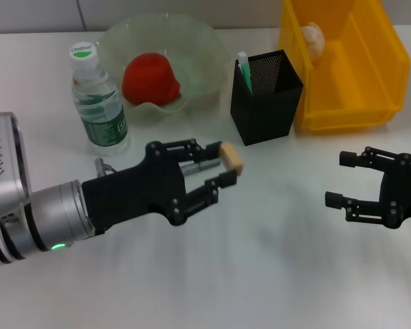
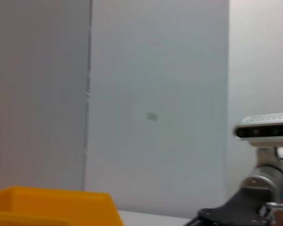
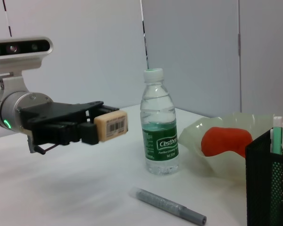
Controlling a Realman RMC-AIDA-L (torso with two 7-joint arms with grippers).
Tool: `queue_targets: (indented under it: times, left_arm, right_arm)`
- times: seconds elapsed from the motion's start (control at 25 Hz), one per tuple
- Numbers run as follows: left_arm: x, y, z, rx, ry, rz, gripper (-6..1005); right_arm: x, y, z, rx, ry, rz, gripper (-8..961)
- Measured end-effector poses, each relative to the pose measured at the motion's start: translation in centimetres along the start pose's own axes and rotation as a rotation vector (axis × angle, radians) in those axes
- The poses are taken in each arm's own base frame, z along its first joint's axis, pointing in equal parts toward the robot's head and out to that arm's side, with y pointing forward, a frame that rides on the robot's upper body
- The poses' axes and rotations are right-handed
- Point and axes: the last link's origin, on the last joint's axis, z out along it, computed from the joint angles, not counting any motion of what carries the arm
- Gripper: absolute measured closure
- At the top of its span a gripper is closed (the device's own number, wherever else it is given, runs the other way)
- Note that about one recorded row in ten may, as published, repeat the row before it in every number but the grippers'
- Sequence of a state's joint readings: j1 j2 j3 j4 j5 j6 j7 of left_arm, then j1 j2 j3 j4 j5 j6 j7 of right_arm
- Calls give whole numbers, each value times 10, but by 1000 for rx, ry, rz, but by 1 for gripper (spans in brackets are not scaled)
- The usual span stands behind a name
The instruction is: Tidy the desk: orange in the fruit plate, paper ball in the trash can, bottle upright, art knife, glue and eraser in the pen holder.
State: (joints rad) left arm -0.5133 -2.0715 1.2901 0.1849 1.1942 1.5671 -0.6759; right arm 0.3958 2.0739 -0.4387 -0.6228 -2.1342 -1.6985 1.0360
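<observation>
While left gripper [image 1: 226, 168] clamps eraser [image 1: 231, 158] at fingertips, aloft, short of pen holder [image 1: 266, 96]: block light, firm, grippy; short-edge pinch looks secure. Right gripper [image 1: 349, 181] idle beside holder, fingers apart.

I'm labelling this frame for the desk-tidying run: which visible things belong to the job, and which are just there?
Part of the job:
- eraser, held off the desk in the left gripper
- pen holder, a green-tipped item already inside
- grey stick on the desk
- upright bottle
- fruit plate with red-orange fruit
- yellow bin holding paper ball

Just there:
- right gripper, open and idle
</observation>
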Motion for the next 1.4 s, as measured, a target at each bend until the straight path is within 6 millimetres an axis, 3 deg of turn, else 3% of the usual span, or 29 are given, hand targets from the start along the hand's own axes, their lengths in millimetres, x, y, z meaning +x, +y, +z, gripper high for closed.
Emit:
queue_targets:
  times: [0.28, 1.12, 1.4]
  left_arm:
    - [4, 9, 2, -161, -62, -46, 546]
    - [4, 10, 5, -157, -59, -42, 533]
    - [4, 9, 6, -143, -50, -41, 528]
  right_arm:
    - [-1, 1, -1, -14, 0, 9, 210]
    - [-2, 1, 0, -20, 2, 12, 222]
    - [-26, -5, -2, -117, -20, 244, 226]
